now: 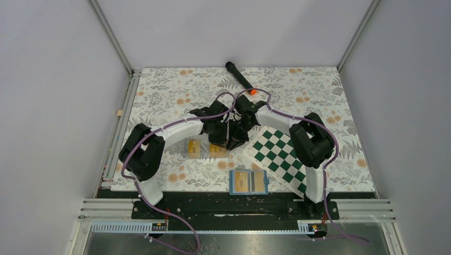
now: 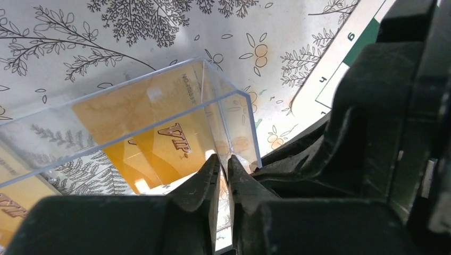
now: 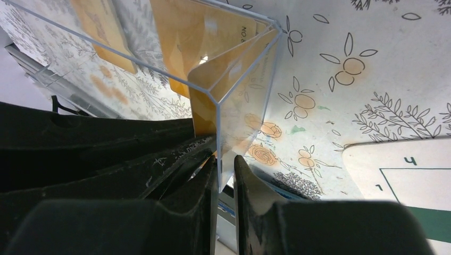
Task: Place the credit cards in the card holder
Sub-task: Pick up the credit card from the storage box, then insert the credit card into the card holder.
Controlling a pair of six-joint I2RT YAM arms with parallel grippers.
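Plain pale grey walls (image 1: 228, 32) enclose the cell on three sides, unmarked. Aluminium frame posts (image 1: 110, 36) rise at the two far corners. The table (image 1: 319, 90) carries a white covering printed with grey foliage and orange blossoms (the same print fills both wrist views). Ribbed aluminium rails (image 1: 372, 207) cross the near edge, with a dull metal sheet (image 1: 255, 243) below them. Lighting is even and diffuse, shadows soft.

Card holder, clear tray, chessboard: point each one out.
card holder (image 1: 250, 182): top external view, on its middle, between the two halves.
clear tray (image 2: 239, 127): left wrist view, on its transparent end wall.
chessboard (image 1: 276, 151): top external view, on the middle squares.
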